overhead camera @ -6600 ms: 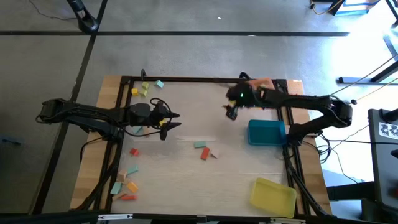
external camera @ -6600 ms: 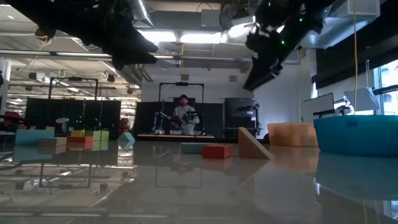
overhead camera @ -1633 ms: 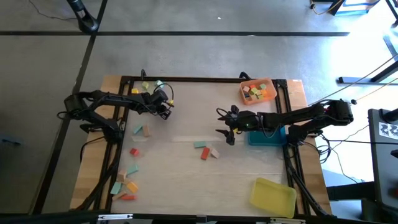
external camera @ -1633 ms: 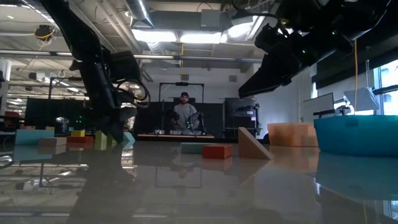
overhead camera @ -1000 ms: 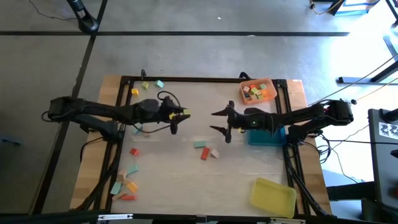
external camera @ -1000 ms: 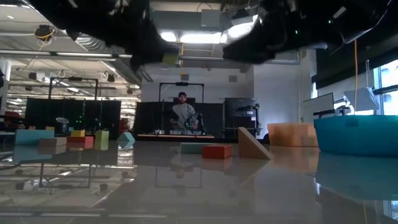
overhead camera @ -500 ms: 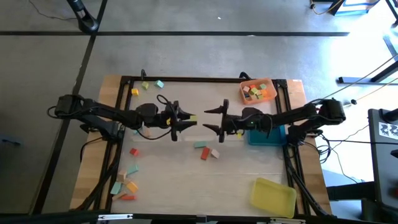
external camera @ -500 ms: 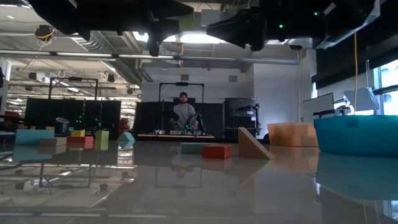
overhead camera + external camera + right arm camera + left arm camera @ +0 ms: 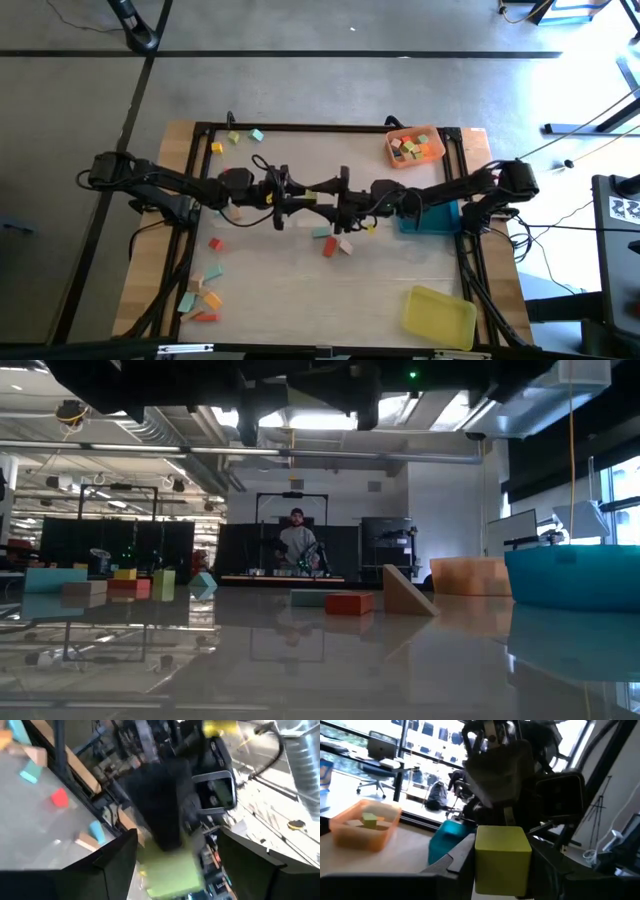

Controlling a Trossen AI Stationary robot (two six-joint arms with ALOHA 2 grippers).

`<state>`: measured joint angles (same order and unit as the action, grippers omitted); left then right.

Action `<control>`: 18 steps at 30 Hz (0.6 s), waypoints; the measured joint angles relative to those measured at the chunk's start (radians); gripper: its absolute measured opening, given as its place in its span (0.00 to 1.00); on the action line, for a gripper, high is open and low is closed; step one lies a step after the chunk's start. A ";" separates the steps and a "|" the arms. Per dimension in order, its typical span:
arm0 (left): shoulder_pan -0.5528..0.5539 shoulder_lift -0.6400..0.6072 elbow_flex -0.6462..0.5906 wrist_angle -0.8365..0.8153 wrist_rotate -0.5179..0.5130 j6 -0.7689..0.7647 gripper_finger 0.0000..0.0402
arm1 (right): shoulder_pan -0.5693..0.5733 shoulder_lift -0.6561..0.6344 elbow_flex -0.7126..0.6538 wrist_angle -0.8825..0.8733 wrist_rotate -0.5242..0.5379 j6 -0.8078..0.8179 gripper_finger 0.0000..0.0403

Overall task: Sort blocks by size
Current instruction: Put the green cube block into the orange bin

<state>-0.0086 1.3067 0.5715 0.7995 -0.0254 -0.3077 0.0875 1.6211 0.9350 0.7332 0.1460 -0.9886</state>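
Meeting over the table's middle, the left gripper clamps a yellow-green cube while the right gripper, jaws spread around it, looks ready to receive it. Sorting seems barely started: loose blocks crowd the near left corner, 3 more lie mid-table, the yellow tray looks empty, and only the far orange tray holds some. Bare tabletop leaves ample room.

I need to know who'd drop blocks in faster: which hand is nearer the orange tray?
Right. The right hand is at mid-table, left of the orange tray; the left hand is farther left.
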 joint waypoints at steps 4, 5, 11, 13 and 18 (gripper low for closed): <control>-0.012 0.000 0.000 -0.003 0.014 0.003 0.33 | -0.002 0.000 0.035 -0.075 -0.017 -0.007 0.65; -0.012 0.000 0.000 -0.003 0.014 0.003 0.33 | -0.001 0.000 0.040 -0.088 -0.024 -0.007 0.63; -0.010 0.000 0.000 -0.002 0.015 0.009 0.33 | -0.002 0.000 0.041 -0.110 -0.027 -0.007 0.44; -0.011 -0.001 0.001 -0.003 0.015 0.012 0.33 | -0.002 0.000 0.041 -0.111 -0.042 -0.021 0.37; -0.010 -0.002 0.001 -0.008 0.015 0.010 0.33 | -0.002 0.000 0.041 -0.113 -0.052 -0.044 0.35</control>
<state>-0.0189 1.3052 0.5720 0.7910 -0.0101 -0.2974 0.0856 1.6215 0.9760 0.6204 0.0940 -1.0324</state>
